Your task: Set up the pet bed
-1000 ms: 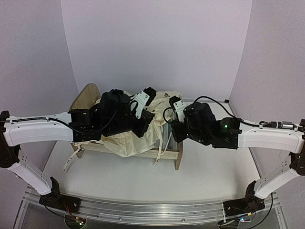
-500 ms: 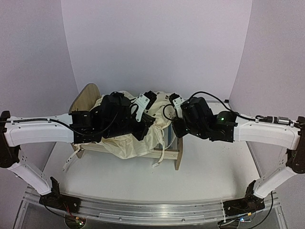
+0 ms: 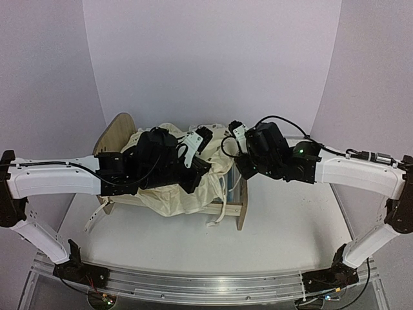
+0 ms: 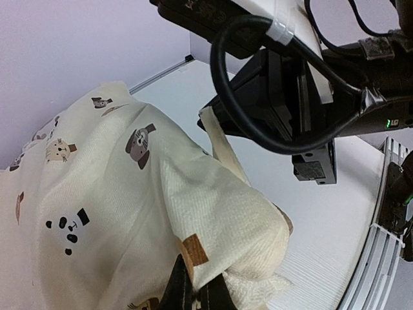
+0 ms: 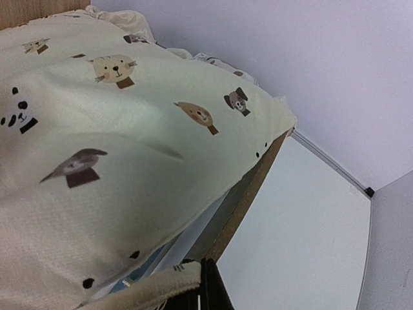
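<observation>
The pet bed stands mid-table, its arched headboard (image 3: 115,132) at the left and its low footboard (image 3: 242,210) at the right. A cream animal-print cushion (image 3: 184,190) lies bunched over the frame and hangs over the near side rail. My left gripper (image 4: 193,294) is shut on a corner fold of the cushion (image 4: 129,194). My right gripper (image 5: 206,294) is shut on a cream tie of the cushion (image 5: 116,129), just beside the footboard (image 5: 248,200) and above the blue-striped base (image 5: 158,258). In the top view both grippers (image 3: 200,169) (image 3: 240,168) sit low over the bed's foot end.
The cushion's white ties (image 3: 219,216) dangle over the front rail toward the table (image 3: 290,232). The right arm's wrist (image 4: 290,84) hangs close beside the left gripper. Lilac walls close in the back and both sides.
The right arm has swung left and back, closer over the footboard. The cushion has hardly shifted. The left arm has barely moved.
</observation>
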Tool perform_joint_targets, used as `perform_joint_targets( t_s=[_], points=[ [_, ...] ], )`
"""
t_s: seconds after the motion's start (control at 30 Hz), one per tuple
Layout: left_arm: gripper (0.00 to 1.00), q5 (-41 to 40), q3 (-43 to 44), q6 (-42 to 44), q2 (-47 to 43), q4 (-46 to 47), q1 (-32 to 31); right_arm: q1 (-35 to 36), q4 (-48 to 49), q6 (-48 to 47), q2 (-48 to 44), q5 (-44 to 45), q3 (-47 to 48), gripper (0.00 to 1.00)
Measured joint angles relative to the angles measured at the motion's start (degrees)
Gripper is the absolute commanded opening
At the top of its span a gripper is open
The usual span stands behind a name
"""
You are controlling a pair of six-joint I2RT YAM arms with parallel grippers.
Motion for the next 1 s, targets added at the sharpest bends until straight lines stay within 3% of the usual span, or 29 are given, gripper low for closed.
perform_joint_targets(
  t_s=[0.4, 1.0],
  points=[
    [0.00, 1.16, 0.00, -0.04, 2.32, 0.52, 0.00, -0.08, -3.98, -3.40, 4.68, -0.59, 3.15, 0.00],
    [0.00, 2.91, 0.00, -0.78, 2.68, 0.52, 0.00, -0.38, -8.42, 5.24, 5.83, -2.12, -0.37, 0.00]
  ],
)
